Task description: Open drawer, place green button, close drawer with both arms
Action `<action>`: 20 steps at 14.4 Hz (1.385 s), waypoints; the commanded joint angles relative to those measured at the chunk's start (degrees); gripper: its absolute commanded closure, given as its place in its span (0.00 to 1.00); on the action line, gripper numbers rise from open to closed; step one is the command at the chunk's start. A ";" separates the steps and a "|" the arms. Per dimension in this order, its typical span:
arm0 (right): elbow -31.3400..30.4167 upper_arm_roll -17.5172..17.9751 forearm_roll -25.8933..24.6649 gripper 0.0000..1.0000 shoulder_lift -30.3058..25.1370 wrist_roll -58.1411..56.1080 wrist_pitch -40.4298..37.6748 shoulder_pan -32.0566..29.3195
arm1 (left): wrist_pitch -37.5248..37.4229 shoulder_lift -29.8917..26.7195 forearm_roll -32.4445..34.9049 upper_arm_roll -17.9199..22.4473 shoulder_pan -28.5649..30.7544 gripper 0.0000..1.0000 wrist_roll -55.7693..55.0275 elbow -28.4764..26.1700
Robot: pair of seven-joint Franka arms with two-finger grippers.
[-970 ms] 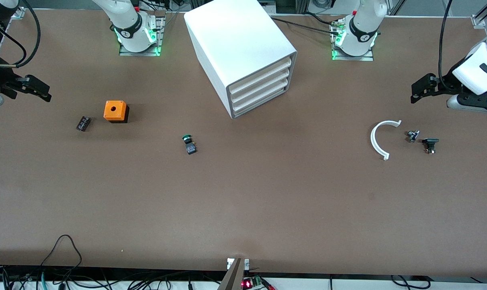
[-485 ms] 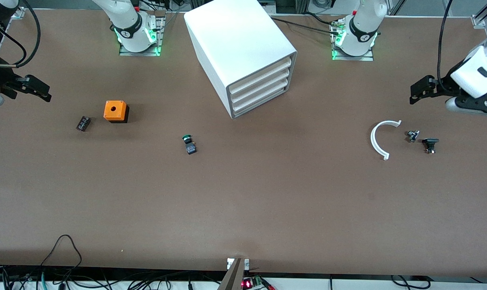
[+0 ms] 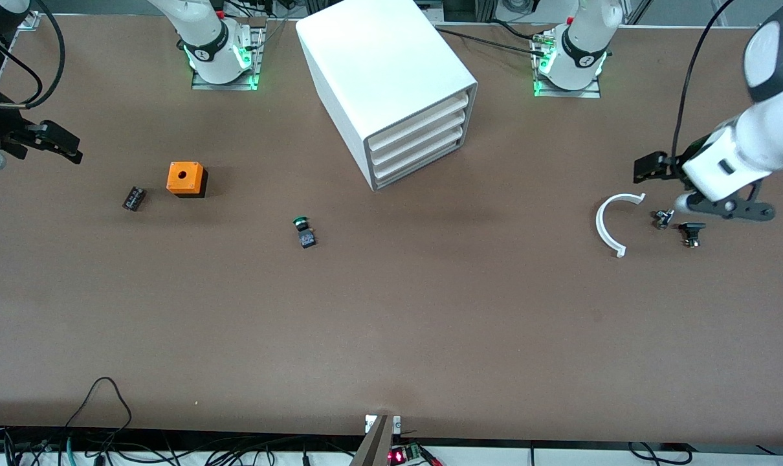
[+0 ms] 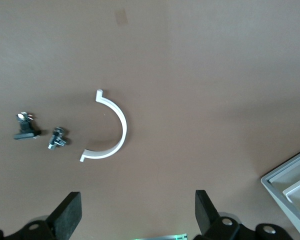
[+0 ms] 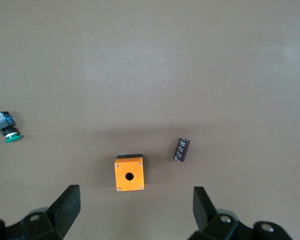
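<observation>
You were at first step: drawer (image 3: 424,160) was shut, lowest in cabinet (image 3: 382,71). Button (image 3: 305,232) lay on table (image 3: 430,310), nearer camera than cabinet. Left gripper (image 4: 135,220) hung open over white arc (image 3: 610,223). Right gripper (image 5: 135,217) waited, open, near orange cube (image 5: 129,174). Next, I think, you needed to reach drawer lip.

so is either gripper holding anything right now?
No. The left gripper and the right gripper are both open and empty; the button lies on the table.

White jointed arms (image 3: 741,152) w/ black joint rings, black cables, black jaws, green-lit bases (image 3: 223,61).
</observation>
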 commanded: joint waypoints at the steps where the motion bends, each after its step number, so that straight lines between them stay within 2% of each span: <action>1: 1.36 -0.04 0.96 0.00 0.96 -1.47 -1.16 0.12 | -0.24 3.21 -0.96 -0.19 0.07 0.00 0.94 -0.32; 3: 1.45 0.13 0.96 0.00 1.40 -1.38 -1.16 0.30 | 0.46 6.98 -8.57 -0.19 0.16 0.00 1.03 -2.15; 7: 1.27 -0.13 1.40 0.00 1.49 -1.12 -1.59 0.12 | 8.36 10.77 -27.74 -0.19 1.04 0.00 1.29 -12.87; 12: 1.27 0.13 1.66 0.00 4.65 -0.77 -1.42 0.21 | 12.77 16.74 -48.31 -5.45 0.43 0.00 16.11 -20.08; 15: 1.27 0.05 8.94 0.00 7.89 -1.12 -0.29 0.21 | 15.31 20.61 -56.24 -7.30 -1.85 0.00 29.02 -22.64; 18: 1.27 0.31 8.78 0.00 10.80 -1.12 4.45 2.49 | 18.38 22.99 -62.66 -7.31 -5.54 0.00 37.83 -24.83; 20: 1.27 0.31 8.61 0.00 12.38 -0.42 5.78 3.37 | 19.09 23.26 -64.69 -7.39 -7.13 0.00 38.47 -26.50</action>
